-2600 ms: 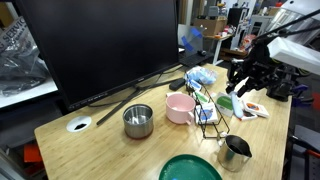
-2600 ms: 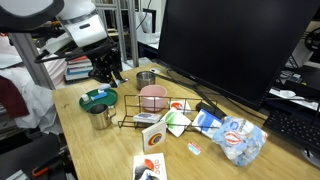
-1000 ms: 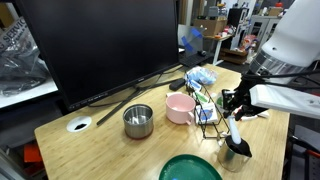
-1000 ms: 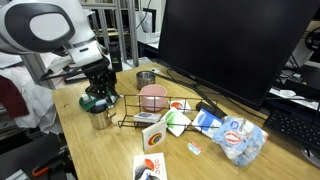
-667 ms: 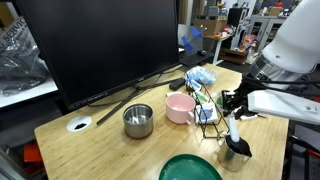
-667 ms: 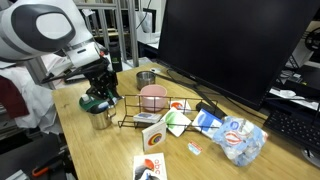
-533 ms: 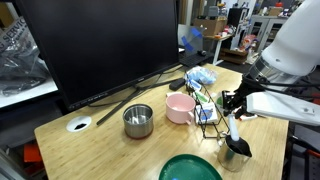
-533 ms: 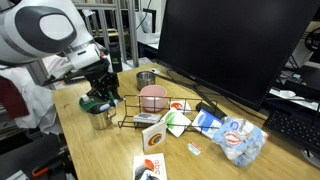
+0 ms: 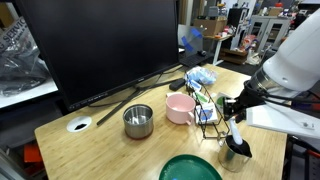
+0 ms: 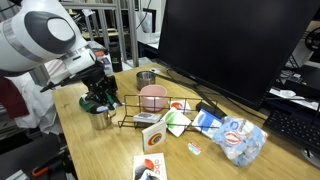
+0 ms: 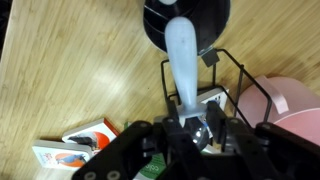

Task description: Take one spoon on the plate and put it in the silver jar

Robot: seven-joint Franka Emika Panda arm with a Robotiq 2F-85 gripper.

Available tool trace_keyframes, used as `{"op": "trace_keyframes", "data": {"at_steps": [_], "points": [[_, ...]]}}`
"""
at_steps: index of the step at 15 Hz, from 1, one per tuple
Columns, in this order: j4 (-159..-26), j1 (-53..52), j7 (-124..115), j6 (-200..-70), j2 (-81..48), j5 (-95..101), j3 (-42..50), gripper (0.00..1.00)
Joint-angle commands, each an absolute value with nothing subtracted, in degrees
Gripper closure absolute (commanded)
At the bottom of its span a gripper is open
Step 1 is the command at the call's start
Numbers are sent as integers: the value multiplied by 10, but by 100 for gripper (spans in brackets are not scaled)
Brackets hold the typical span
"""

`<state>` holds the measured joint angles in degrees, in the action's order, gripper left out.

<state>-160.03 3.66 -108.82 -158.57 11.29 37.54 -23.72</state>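
Holds spoon [image 11: 183, 55] clamped in gripper [image 11: 200, 126], its tip straight ahead of the fingertips, over the mouth of the silver jar [image 11: 215, 20]. Print on packet [image 11: 75, 150] beside the gripper too blurred to read.

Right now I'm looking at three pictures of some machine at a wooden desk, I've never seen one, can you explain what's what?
It is a white robot arm with a gripping hand at its end. Two pictures come from cameras standing outside the robot, at different spots around the desk. The third comes from a camera on the wrist, looking down past the hand. On the wooden table are a dark green plate, a steel pot, a pink cup, a wire rack and a big monitor. The hand is closed on a pale spoon, holding it upright right over the mouth of the small silver jar.
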Motion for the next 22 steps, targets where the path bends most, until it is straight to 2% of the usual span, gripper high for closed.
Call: {"op": "trace_keyframes", "data": {"at_steps": [1,11,22], "points": [[-1600,45,-1148,-1587,119,447,-246,90],[-1595,25,-1234,-1643,116,543,-235,90],[-1595,23,-1265,-1628,112,635,-219,90]]}}
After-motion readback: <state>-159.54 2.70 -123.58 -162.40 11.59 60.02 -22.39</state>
